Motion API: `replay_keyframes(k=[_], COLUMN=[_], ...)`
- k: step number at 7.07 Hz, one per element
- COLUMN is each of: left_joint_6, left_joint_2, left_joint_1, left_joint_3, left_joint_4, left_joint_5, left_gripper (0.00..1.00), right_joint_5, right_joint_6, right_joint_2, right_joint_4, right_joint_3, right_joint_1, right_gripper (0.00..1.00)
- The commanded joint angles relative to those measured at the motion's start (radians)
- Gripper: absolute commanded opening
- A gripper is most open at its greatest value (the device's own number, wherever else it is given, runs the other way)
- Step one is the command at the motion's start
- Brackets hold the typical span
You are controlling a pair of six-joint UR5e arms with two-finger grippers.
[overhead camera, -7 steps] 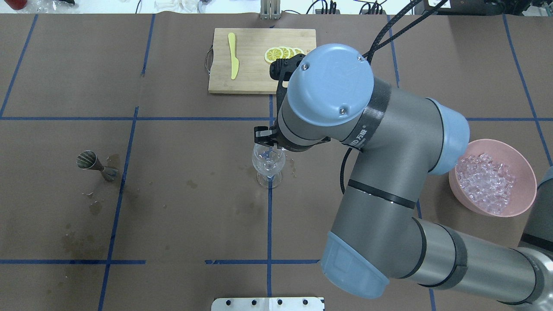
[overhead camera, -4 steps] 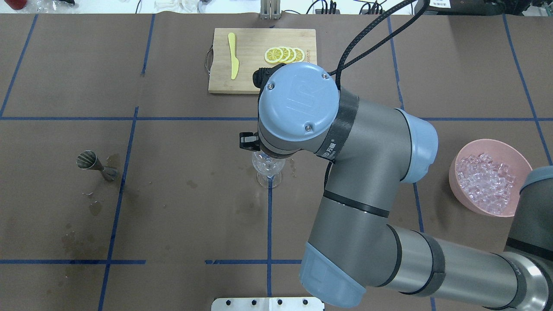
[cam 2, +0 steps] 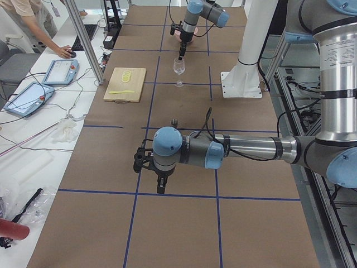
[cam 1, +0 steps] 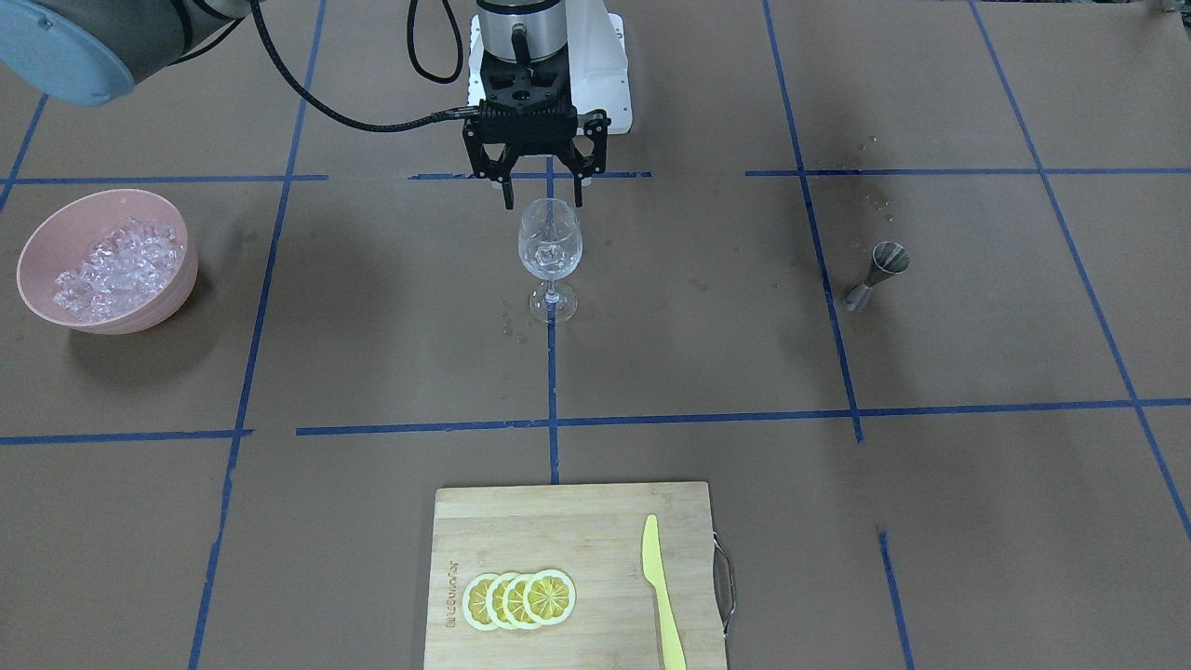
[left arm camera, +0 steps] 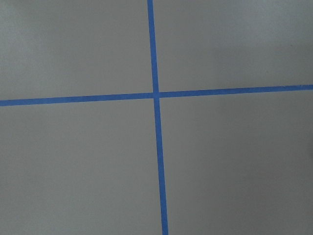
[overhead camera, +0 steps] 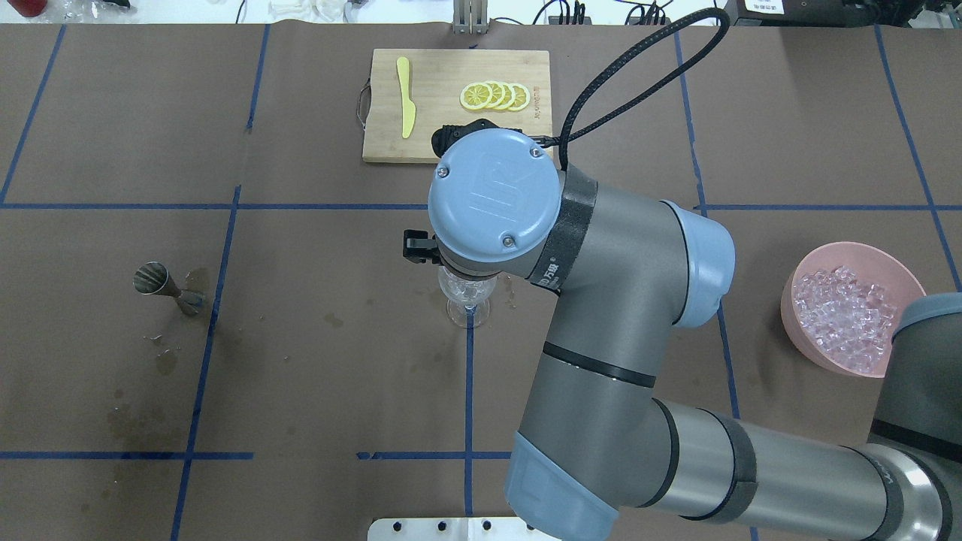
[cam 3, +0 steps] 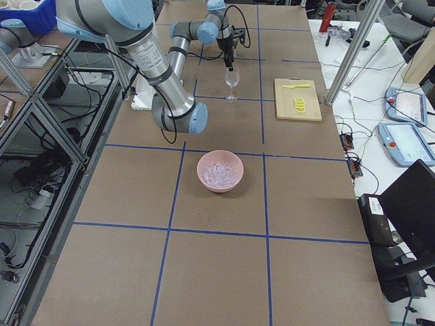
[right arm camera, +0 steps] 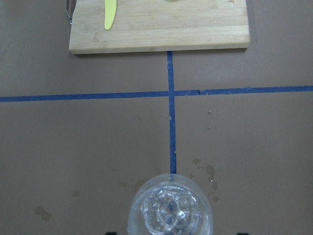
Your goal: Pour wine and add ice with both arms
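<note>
A clear wine glass [cam 1: 550,247] stands upright at the table's middle, with small clear ice pieces [right arm camera: 168,210] in its bowl. I cannot make out wine in it. My right gripper [cam 1: 541,197] hangs straight above the glass rim, open and empty. In the overhead view its wrist cap covers only the upper part of the glass [overhead camera: 467,300]. A pink bowl [cam 1: 177,279] heaped with ice [cam 1: 116,261] sits on my right side. My left gripper [cam 2: 159,187] points down over bare table far to my left. I cannot tell whether it is open or shut.
A steel jigger [overhead camera: 161,284] stands on my left side among wet stains. A wooden cutting board [overhead camera: 443,135] at the far edge holds lemon slices [overhead camera: 494,95] and a yellow knife [overhead camera: 406,98]. Small droplets lie beside the glass foot.
My right arm has swung to the left, and its wrist cap now sits over the glass. The glass, bowl and jigger have not moved.
</note>
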Motion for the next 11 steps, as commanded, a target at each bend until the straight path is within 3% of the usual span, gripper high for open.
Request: replay_keyframes(k=[1,4,7,9,11], left_joint_6=[0.0,0.0,0.0,0.002,0.0], left_joint_2=[0.0,0.014,0.021,0.037,0.078], left_joint_1=[-0.001,-0.002,-0.007,-0.008,-0.008], left_joint_3=[-0.004,0.019,0.003,-0.011,-0.06], left_joint_4=[0.0,0.0,0.003,0.003,0.002], left_joint_5=[0.001,0.004,0.006,0.013,0.013], left_gripper=[1.0,1.0,1.0,1.0,1.0], right_joint_5=[0.009,0.301,0.481,0.628,0.632], right_joint_6=[-0.02,-0.307,-0.861,-1.33,-1.632], right_joint_2=[-0.044,-0.231,-0.488,-0.648,-0.705], right_joint_4=[-0.009,-0.009,-0.007,0.002,0.003], right_joint_3=[0.031,0.161,0.176,0.054,-0.103], right_joint_1=[0.005,0.279,0.622,0.891,1.057], right_gripper=[1.0,1.0,1.0,1.0,1.0])
